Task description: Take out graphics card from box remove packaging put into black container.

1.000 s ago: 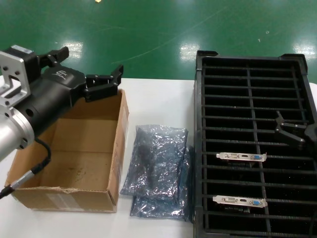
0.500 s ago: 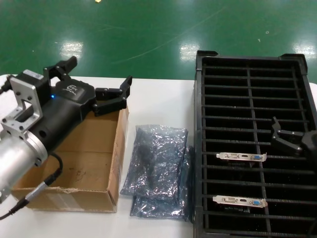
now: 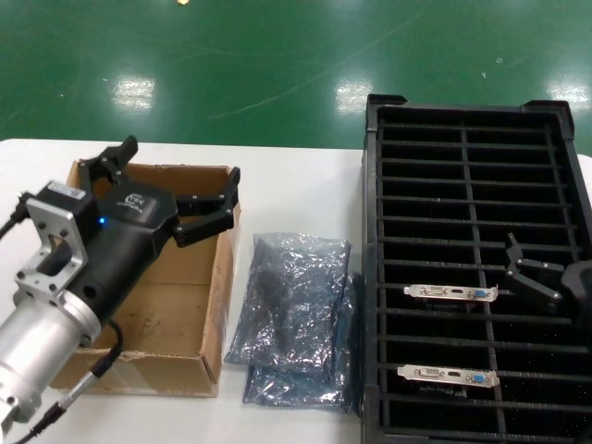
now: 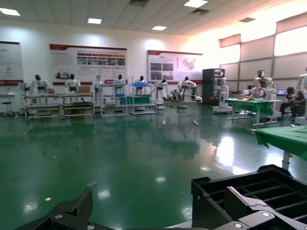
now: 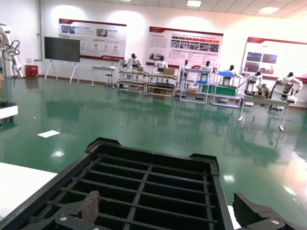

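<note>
Overhead, both graphics cards [image 3: 451, 293] sit slotted crosswise in the black container [image 3: 375, 277], bags [image 3: 294, 314] between it and the box [image 3: 218, 277]; left gripper [image 3: 171, 190], fingers spread, hovers over the box. Right gripper [image 3: 527, 268] spread above the container, nearer the cards. Wrist views show splayed fingers [image 4: 72, 213], the container and the room beyond.

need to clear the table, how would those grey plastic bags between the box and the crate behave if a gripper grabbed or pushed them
The bags look crinkled and thin, so they would probably flop and drape when lifted. Their shiny film suggests they may slip in the jaws. They lie overlapped, so a push would likely drag both and bunch them rather than slide them cleanly.
</note>
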Robot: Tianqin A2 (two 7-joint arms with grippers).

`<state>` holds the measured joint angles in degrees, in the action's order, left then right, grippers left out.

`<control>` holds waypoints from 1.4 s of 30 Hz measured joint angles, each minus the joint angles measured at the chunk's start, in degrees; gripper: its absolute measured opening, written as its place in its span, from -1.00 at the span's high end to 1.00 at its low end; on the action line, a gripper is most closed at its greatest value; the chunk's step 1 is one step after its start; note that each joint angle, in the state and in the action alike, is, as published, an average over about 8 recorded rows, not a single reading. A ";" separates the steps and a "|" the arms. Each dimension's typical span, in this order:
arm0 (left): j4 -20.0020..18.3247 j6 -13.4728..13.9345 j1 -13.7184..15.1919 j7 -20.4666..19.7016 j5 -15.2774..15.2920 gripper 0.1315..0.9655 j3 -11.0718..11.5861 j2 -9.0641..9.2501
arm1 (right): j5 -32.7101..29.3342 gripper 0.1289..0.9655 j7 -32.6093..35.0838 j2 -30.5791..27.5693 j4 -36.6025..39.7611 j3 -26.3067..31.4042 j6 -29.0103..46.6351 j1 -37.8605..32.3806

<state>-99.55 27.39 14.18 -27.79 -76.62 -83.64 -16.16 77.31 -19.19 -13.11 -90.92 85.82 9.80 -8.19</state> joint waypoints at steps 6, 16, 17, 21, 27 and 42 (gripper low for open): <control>1.40 -4.87 -2.52 4.94 -4.71 -1.00 -1.43 -0.19 | 4.59 -1.00 3.41 -0.72 -0.14 1.04 -1.74 1.46; 3.74 -12.99 -6.72 13.19 -12.58 -1.00 -3.81 -0.49 | 12.25 -1.00 9.08 -1.93 -0.36 2.78 -4.65 3.88; 3.97 -13.81 -7.15 14.03 -13.38 -1.00 -4.05 -0.52 | 13.03 -1.00 9.66 -2.06 -0.38 2.95 -4.95 4.13; 4.91 -17.07 -8.84 17.33 -16.53 -1.00 -5.01 -0.64 | 16.10 -1.00 11.96 -2.54 -0.47 3.65 -6.11 5.10; 6.30 -21.92 -11.35 22.25 -21.23 -1.00 -6.44 -0.83 | 20.68 -1.00 15.34 -3.26 -0.61 4.69 -7.85 6.56; 7.29 -25.34 -13.12 25.72 -24.53 -1.00 -7.44 -0.96 | 23.90 -1.00 17.76 -3.77 -0.70 5.42 -9.07 7.58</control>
<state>-92.26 2.04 1.06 -2.07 -101.15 -91.07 -17.11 101.21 -1.43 -16.88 -91.62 91.24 0.73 -0.61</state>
